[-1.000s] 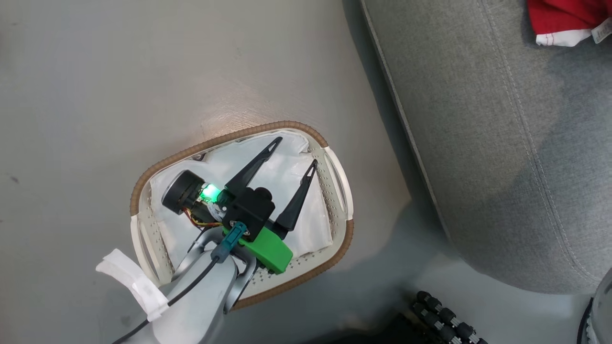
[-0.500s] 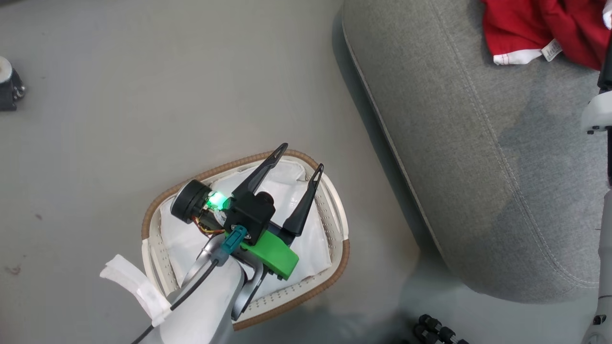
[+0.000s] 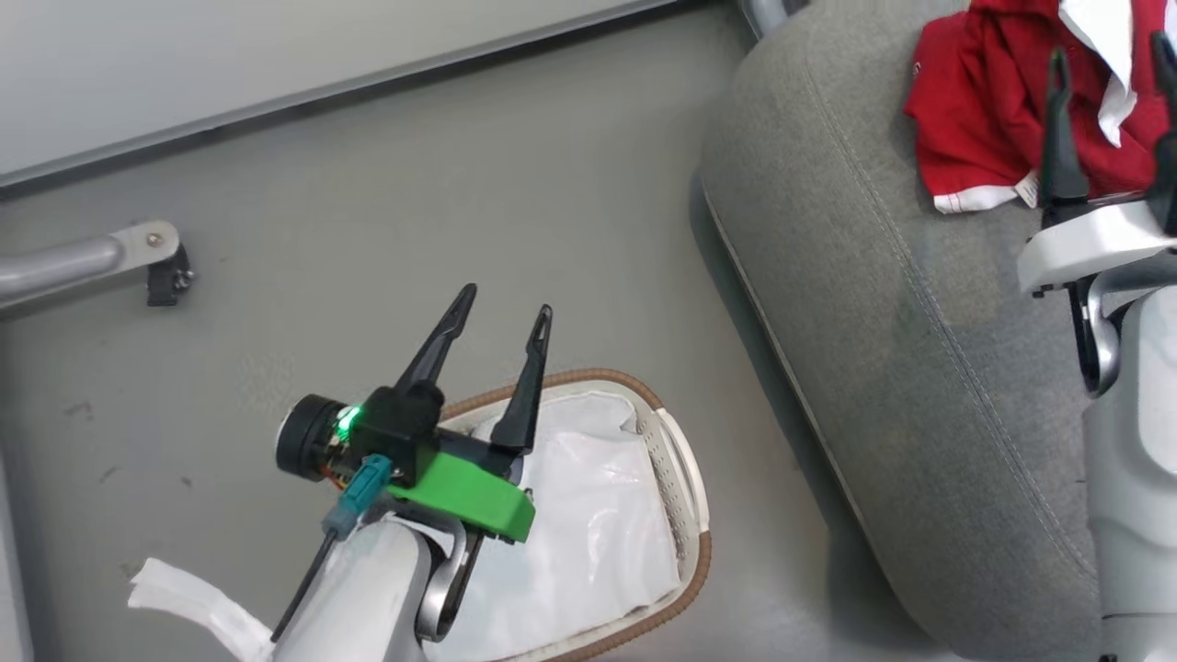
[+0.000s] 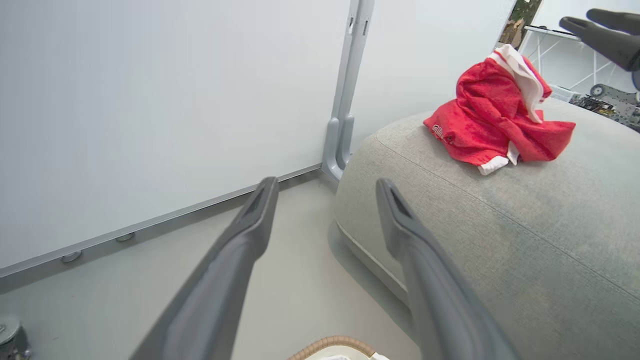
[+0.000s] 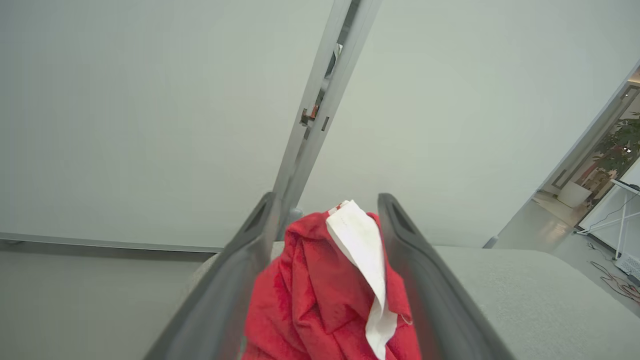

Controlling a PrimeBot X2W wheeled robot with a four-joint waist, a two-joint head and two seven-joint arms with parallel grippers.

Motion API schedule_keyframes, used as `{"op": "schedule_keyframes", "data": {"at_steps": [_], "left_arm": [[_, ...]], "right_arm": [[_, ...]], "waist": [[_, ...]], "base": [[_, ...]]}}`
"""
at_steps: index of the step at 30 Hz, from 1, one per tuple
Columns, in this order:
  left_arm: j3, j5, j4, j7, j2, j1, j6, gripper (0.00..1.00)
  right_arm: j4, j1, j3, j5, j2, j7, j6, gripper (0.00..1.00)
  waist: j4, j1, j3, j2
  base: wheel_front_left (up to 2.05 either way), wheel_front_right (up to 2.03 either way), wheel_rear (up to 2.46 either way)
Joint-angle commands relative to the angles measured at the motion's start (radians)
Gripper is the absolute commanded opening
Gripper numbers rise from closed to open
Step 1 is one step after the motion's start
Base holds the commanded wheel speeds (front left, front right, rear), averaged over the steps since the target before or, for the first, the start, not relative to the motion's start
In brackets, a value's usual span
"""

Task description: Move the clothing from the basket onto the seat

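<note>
Red clothing (image 3: 975, 138) on the sofa (image 3: 919, 349): pull clear.
Lift your spread right end effector (image 3: 1111, 55) up, snagging nothing; left end effector (image 3: 508, 301) hangs spread above the basket (image 3: 703, 552).

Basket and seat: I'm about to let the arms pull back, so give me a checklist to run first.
1. No red left in basket: ok where its lining shows; the left arm covers part.
2. Clothing on the seat: ok, heaped near a corner.
3. Right gripper open: ok.
4. Right gripper clear of clothing: ok, a gap shows in the left wrist view.
5. Left gripper open, empty: ok.
</note>
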Motion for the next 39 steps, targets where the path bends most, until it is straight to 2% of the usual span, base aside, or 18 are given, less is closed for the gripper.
{"op": "schedule_keyframes", "data": {"at_steps": [1,9,11,16,20,29,39], "left_arm": [[0.022,-0.003,-0.009,-0.003,-0.005,0.030,0.008,1.00],[0.195,0.008,-0.054,-0.002,-0.014,0.136,0.031,1.00],[0.233,0.011,-0.060,-0.002,-0.016,0.160,0.033,1.00],[0.310,-0.001,-0.051,-0.002,-0.020,0.231,0.023,1.00],[0.353,-0.017,-0.041,-0.002,-0.021,0.292,0.017,1.00],[0.366,-0.058,-0.030,-0.002,-0.022,0.399,0.028,1.00],[0.349,-0.063,-0.022,-0.002,-0.022,0.419,0.043,1.00]], "right_arm": [[-0.008,0.027,0.009,0.013,0.008,0.000,-0.001,1.00],[-0.029,0.120,0.049,0.078,0.078,0.000,-0.001,1.00],[-0.027,0.154,0.065,0.097,0.084,0.000,-0.001,1.00],[-0.006,0.255,0.149,0.228,0.084,0.000,-0.001,1.00],[-0.003,0.340,0.173,0.297,0.085,0.000,-0.001,1.00],[-0.012,0.477,0.248,0.324,0.086,0.000,-0.001,1.00],[-0.013,0.523,0.280,0.326,0.085,0.000,-0.001,1.00]], "waist": [[0.083,0.0000,-0.085,0.0000],[0.131,0.0000,-0.155,0.0000],[0.139,0.0000,-0.170,0.0000],[0.154,0.0000,-0.212,0.0000],[0.159,0.0000,-0.244,0.0000],[0.156,0.0000,-0.302,0.0000],[0.162,0.0000,-0.325,0.0000]], "base": [[0.00,0.00,0.00],[0.00,0.00,0.00],[0.00,0.00,0.00],[0.00,0.00,0.00],[0.00,0.00,0.00],[0.00,0.00,0.00],[0.00,0.00,0.00]]}}
